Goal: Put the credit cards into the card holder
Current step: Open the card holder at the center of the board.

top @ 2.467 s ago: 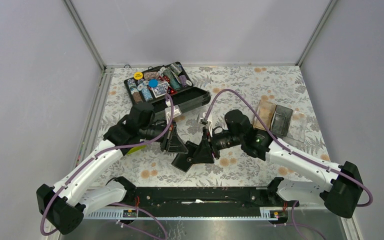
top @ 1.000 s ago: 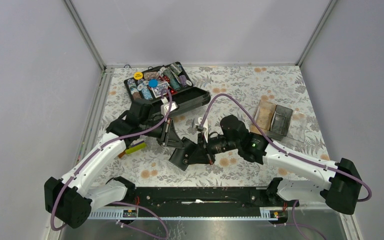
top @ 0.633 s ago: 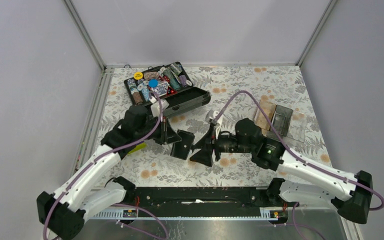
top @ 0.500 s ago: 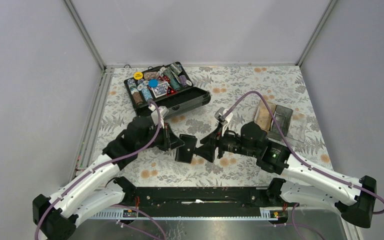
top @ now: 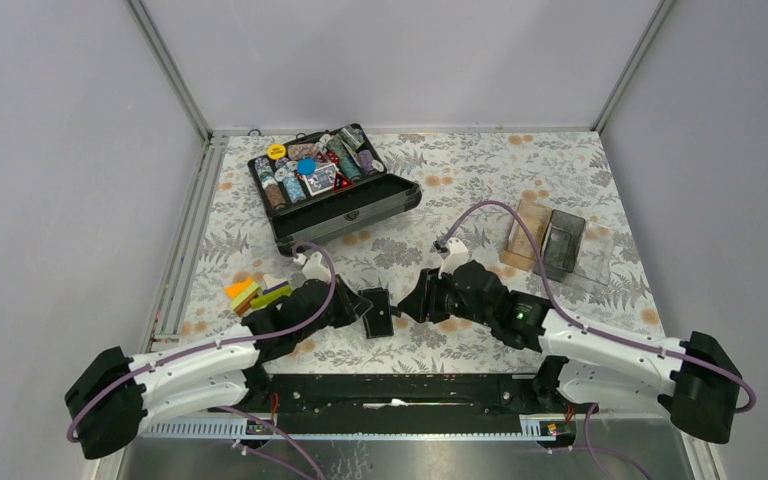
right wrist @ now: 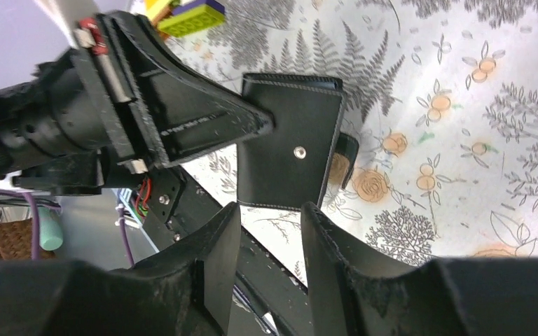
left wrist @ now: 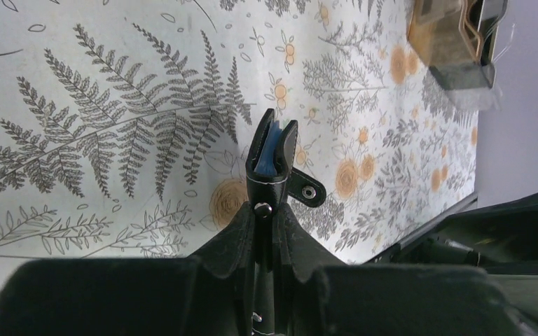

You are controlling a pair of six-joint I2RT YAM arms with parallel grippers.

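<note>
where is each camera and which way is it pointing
Top external: above and behind the arm bases, looking down on the table; both arms show, with the left gripper and the right gripper.
Left wrist: on the left arm, looking along its own gripper, which pinches the card holder, seen edge-on.
Right wrist: on the right arm, facing the card holder's flat snap side; its own open gripper frames the bottom.
Shared: both wrist views show the card holder held by the left gripper.

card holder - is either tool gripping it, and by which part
The left tool pinches the folded card holder at one edge, across both covers. The right tool is open and holds nothing.
</note>
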